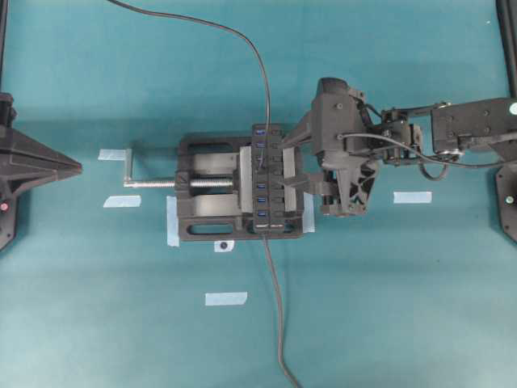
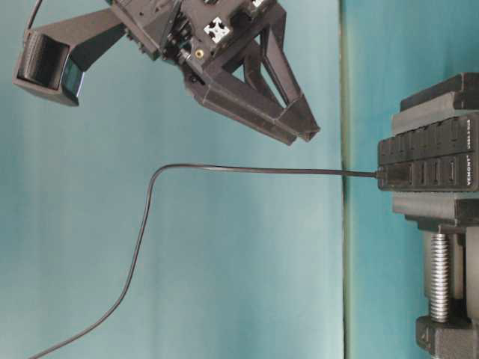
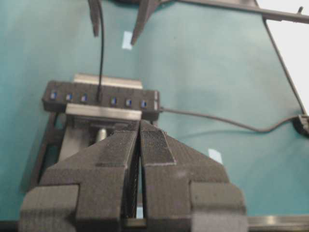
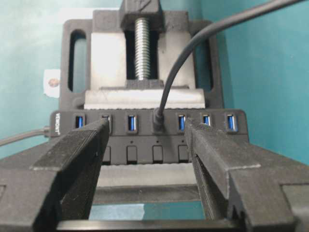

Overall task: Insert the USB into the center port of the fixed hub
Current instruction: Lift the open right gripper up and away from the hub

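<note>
Nearest the lens in the right wrist view, you see the right gripper (image 4: 147, 164) with its jaws spread wide and holding nothing; one finger fills the lower left of the frame and the other the lower right. Between them, at mid-frame, lies the fixed hub (image 4: 145, 126), a narrow black strip with a row of blue ports and black buttons below. The USB (image 4: 158, 123) is seated in the center port, which the plug covers; three blue ports show to its left and three to its right. Its cable (image 4: 193, 43) rises from the plug and curves toward the upper right of the frame.

Behind the hub, note the black vise (image 4: 140, 48) with its silver screw (image 4: 143, 46) at upper centre; the hub is clamped at the vise's near edge.

In the overhead view, the right gripper (image 1: 300, 179) hovers just right of the hub (image 1: 269, 179) at frame centre. A second dark cable (image 1: 279, 323) leaves the hub's lower end toward the bottom edge.

In the left wrist view, the left gripper (image 3: 140, 140) occupies the lower half of the frame with its jaws closed together and nothing between them, well apart from the hub (image 3: 101, 98).
</note>
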